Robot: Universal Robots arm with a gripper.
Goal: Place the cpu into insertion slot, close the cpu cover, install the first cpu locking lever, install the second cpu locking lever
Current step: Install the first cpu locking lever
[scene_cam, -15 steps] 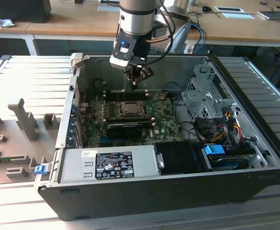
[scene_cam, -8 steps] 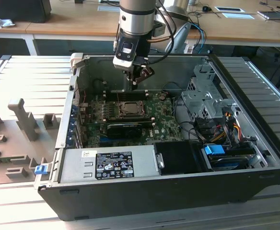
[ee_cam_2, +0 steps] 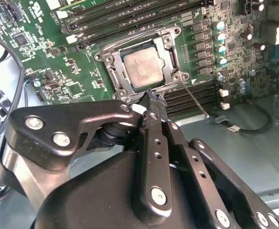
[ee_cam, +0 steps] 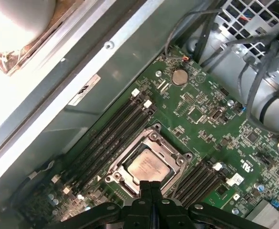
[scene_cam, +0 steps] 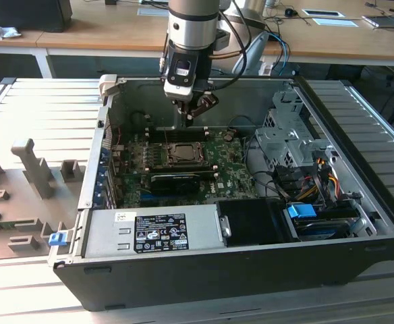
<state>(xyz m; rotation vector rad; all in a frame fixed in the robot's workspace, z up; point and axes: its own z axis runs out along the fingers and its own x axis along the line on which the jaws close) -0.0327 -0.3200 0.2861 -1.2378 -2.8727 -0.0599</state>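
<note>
The cpu (ee_cam_2: 142,68) (ee_cam: 148,165), a silvery square chip, lies flat in the insertion slot (scene_cam: 182,154) on the green motherboard. The cpu cover (ee_cam_2: 168,44) (ee_cam: 155,141), a metal frame, lies down around the chip. A thin metal locking lever (ee_cam_2: 195,98) sticks out sideways from one corner of the socket. My gripper (ee_cam_2: 151,97) (ee_cam: 149,183) (scene_cam: 191,117) hangs just above the socket's edge, its black fingers shut together with nothing between them.
The motherboard sits deep in an open black computer case (scene_cam: 359,135). Long black memory slots (ee_cam: 112,128) flank the socket. A drive cage with cable bundles (scene_cam: 298,155) stands at the exterior view's right, and a power supply (scene_cam: 156,233) lies along the near wall.
</note>
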